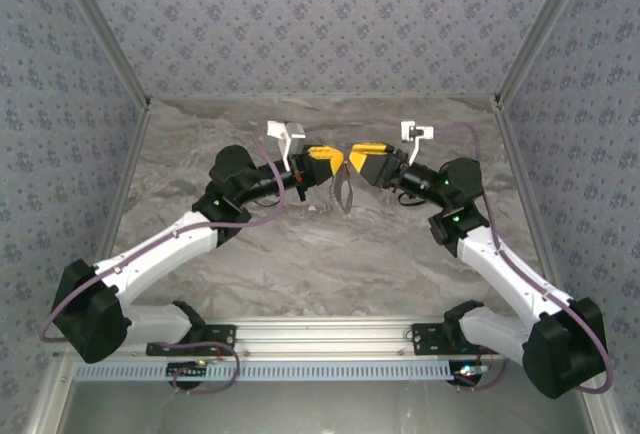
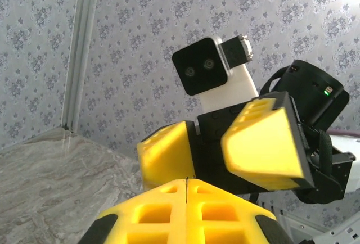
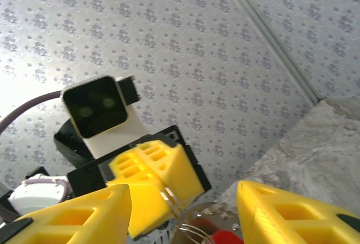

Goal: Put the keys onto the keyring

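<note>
Above the middle of the counter [image 1: 300,254], the two arms reached up from 6 o'clock and met tip to tip. Coming in from 9 o'clock, the left pincer [image 1: 337,161] had its fingers pressed together on the wire of the keyring [image 1: 345,192], whose thin grey loop hung below. From 3 o'clock, the right pincer [image 1: 356,162] stood with its fingers well apart. Low between them, the red-headed key [image 3: 228,237] sat just beside the loop; whether they touched I could not tell.
</note>
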Controlling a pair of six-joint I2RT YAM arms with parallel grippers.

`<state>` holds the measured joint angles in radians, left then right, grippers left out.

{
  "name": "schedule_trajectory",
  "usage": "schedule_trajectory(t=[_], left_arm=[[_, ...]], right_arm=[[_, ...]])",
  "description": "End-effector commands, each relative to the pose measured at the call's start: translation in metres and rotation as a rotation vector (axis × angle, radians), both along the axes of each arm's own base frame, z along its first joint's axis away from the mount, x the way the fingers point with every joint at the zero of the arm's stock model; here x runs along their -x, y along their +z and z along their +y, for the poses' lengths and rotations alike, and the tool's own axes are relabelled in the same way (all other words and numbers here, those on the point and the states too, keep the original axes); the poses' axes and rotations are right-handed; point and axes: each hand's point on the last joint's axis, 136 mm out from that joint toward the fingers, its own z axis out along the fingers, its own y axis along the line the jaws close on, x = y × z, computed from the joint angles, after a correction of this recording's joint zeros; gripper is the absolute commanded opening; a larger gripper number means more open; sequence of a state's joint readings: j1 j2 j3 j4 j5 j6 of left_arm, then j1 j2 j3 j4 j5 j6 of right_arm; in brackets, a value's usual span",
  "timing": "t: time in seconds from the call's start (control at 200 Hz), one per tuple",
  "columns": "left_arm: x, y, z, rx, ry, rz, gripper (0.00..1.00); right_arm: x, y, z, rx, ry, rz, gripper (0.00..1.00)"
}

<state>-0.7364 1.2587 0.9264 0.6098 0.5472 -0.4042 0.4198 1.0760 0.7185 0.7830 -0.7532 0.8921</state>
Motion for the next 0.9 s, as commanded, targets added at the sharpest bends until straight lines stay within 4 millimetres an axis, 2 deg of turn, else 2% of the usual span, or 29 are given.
schedule_trajectory(t=[0.0,0.21,0.405,0.55,0.734,0.824,0.894], left_arm=[[0.010,0.032,0.002,0.099,-0.034,-0.061,0.00],[0.010,0.040,0.003,0.130,-0.031,-0.068,0.00],[0.009,0.041,0.003,0.133,-0.028,-0.065,0.00],[0.009,0.039,0.002,0.133,-0.032,-0.057,0.00],[0.004,0.033,0.004,0.101,0.004,-0.035,0.00],[-0.002,0.029,0.012,0.057,0.077,-0.036,0.26],[-0.004,0.026,0.020,0.007,0.131,-0.053,0.38]], right_arm=[[0.008,0.010,0.005,-0.029,0.045,-0.046,0.51],[0.009,0.002,0.009,-0.040,0.064,-0.029,0.41],[0.009,-0.004,0.008,-0.046,0.066,-0.007,0.17],[0.010,0.004,0.006,-0.066,0.072,-0.017,0.00],[0.009,0.011,0.005,-0.075,0.083,0.005,0.00],[0.003,0.001,0.003,-0.012,0.048,0.046,0.00],[-0.001,-0.012,0.000,0.062,0.000,0.070,0.00]])
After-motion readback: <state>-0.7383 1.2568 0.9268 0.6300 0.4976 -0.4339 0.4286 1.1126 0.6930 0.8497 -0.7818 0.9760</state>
